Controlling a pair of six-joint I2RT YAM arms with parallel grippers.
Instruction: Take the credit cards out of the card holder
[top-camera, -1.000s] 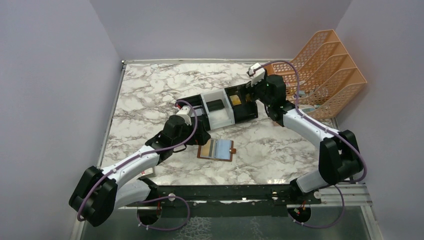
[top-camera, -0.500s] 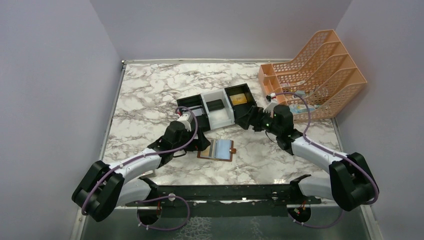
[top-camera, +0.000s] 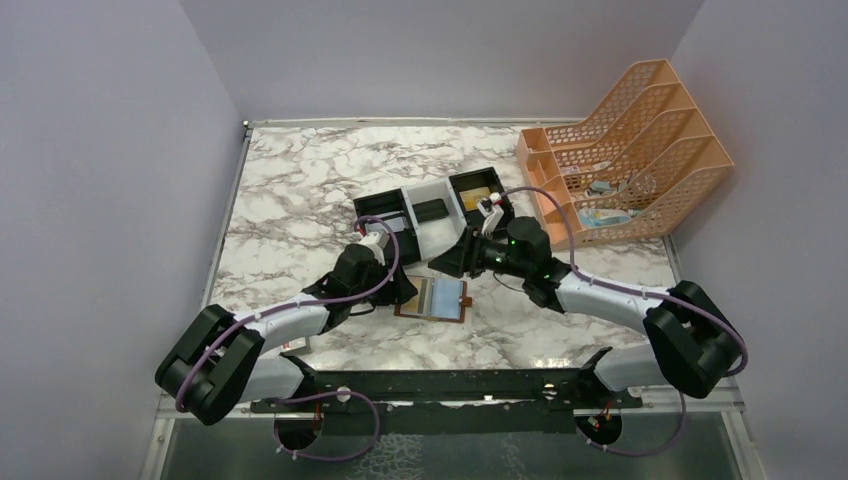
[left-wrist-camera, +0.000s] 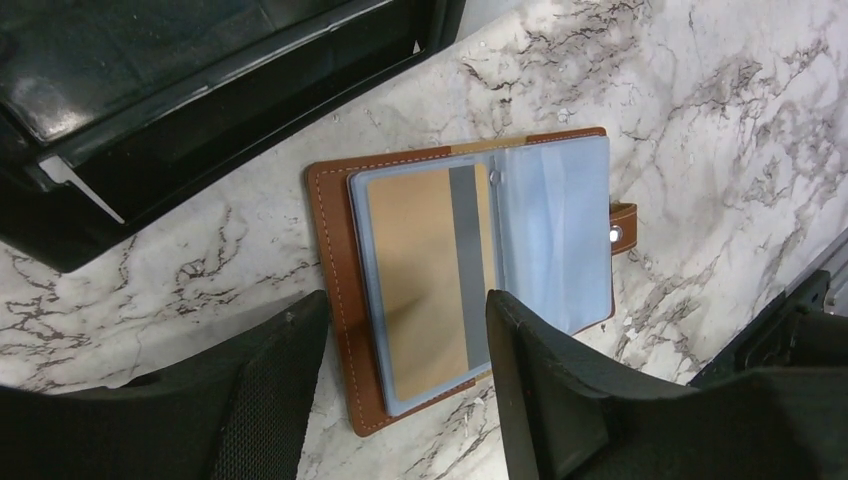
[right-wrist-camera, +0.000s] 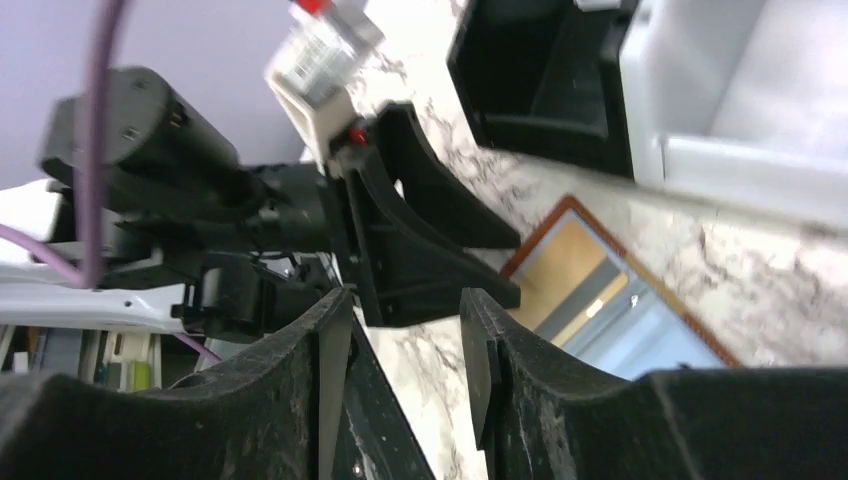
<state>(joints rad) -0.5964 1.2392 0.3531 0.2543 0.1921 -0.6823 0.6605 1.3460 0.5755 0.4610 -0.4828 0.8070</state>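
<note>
1 card holder (left-wrist-camera: 550, 240) lying open, showing 1 gold card (left-wrist-camera: 415, 280); left gripper (left-wrist-camera: 405, 300), right gripper (right-wrist-camera: 405, 300): 2 hovering, fingers apart, gripping nothing.

Pale lilac walls (top-camera: 100, 200) — grey-veined marble table (top-camera: 300, 170).

marble table (top-camera: 300, 180): open card holder (top-camera: 440, 298), three-compartment tray (top-camera: 440, 235), orange file rack (top-camera: 640, 150).

Open card holder (top-camera: 434, 298) on table (top-camera: 300, 190)
</note>
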